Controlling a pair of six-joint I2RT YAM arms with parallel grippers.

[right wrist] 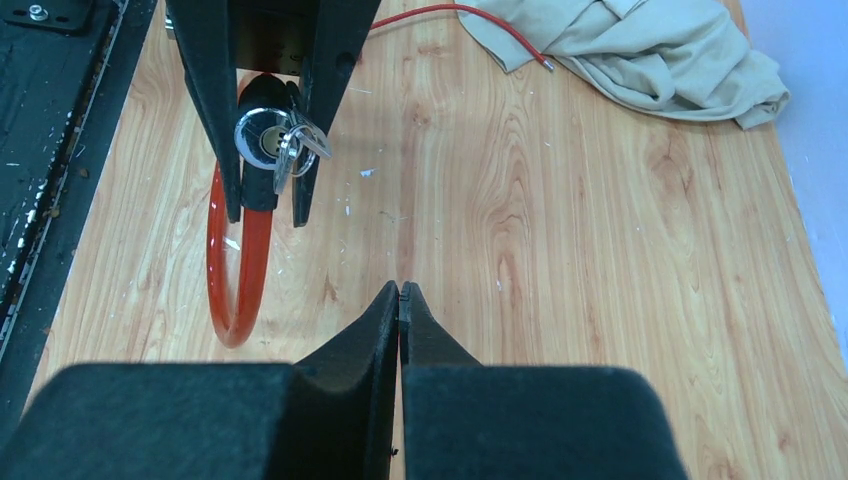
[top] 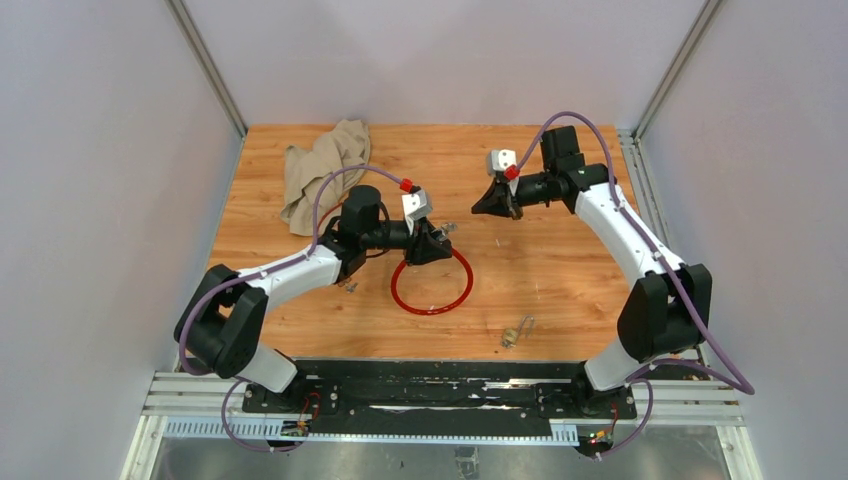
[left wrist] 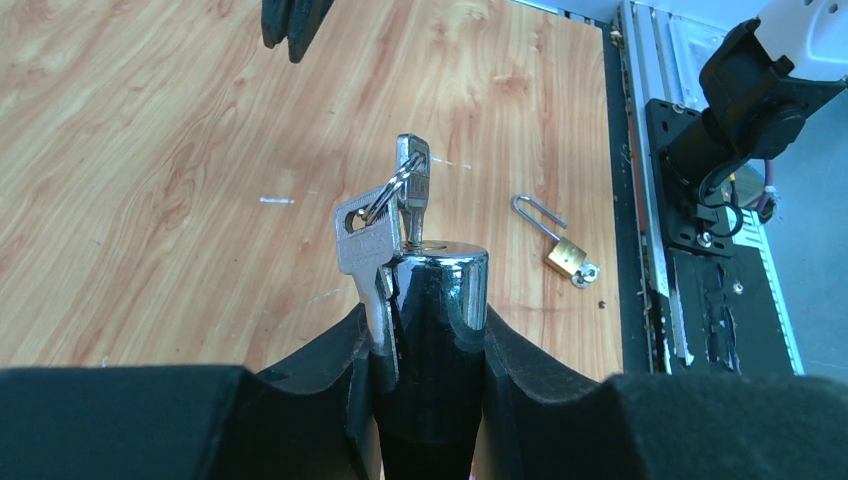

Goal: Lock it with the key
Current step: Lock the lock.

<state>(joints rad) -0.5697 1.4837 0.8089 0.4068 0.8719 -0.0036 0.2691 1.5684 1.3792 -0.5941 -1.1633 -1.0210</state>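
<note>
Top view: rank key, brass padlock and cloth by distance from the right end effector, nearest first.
From the right end effector:
1. key, just to its left, standing in the lock gripped by the left end effector.
2. brass padlock, lying toward the near edge.
3. cloth, far-left corner.

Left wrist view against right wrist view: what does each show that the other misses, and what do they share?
Only left wrist: a small brass padlock lying with its shackle open. Only right wrist: the beige cloth and the red cable loop. Both: the key sitting in the chrome lock cylinder, which the left gripper clamps.
</note>
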